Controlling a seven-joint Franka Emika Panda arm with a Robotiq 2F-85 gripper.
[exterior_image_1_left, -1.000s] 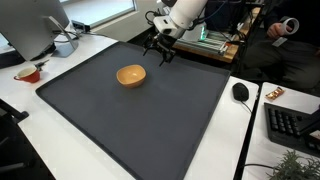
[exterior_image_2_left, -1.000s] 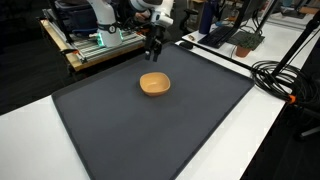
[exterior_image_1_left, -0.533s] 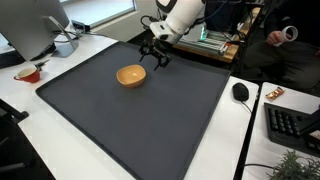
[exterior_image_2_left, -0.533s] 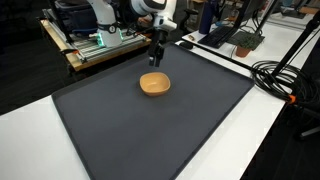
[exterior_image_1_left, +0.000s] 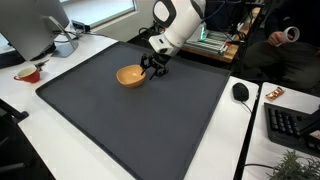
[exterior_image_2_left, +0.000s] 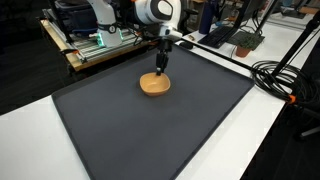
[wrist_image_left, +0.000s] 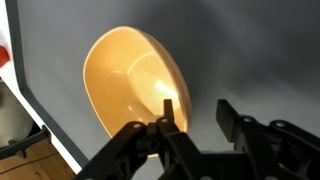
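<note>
- We see a tan bowl (exterior_image_1_left: 130, 75) standing upright on a dark grey mat (exterior_image_1_left: 150, 125), in the upper middle of the frame in both exterior views (exterior_image_2_left: 154, 84).
- In the wrist view the bowl (wrist_image_left: 125, 85) fills the upper left, with its hollow facing the camera.
- The gripper (exterior_image_1_left: 152, 67) hangs just at the bowl's right edge; in an exterior view it comes down onto the bowl's far rim (exterior_image_2_left: 160, 68).
- The fingers (wrist_image_left: 170, 115) are spread apart and grasp nothing: in the wrist view one lies over the bowl's inner wall and the other over the mat, with the rim between them (wrist_image_left: 197, 110). We cannot tell whether either touches the bowl.
- The mat covers most of the white bench (exterior_image_1_left: 250, 135).
- Well apart from the bowl, a red cup (exterior_image_1_left: 28, 73) sits at the left edge, and a black mouse (exterior_image_1_left: 240, 91) and keyboard (exterior_image_1_left: 290, 122) at the right.
</note>
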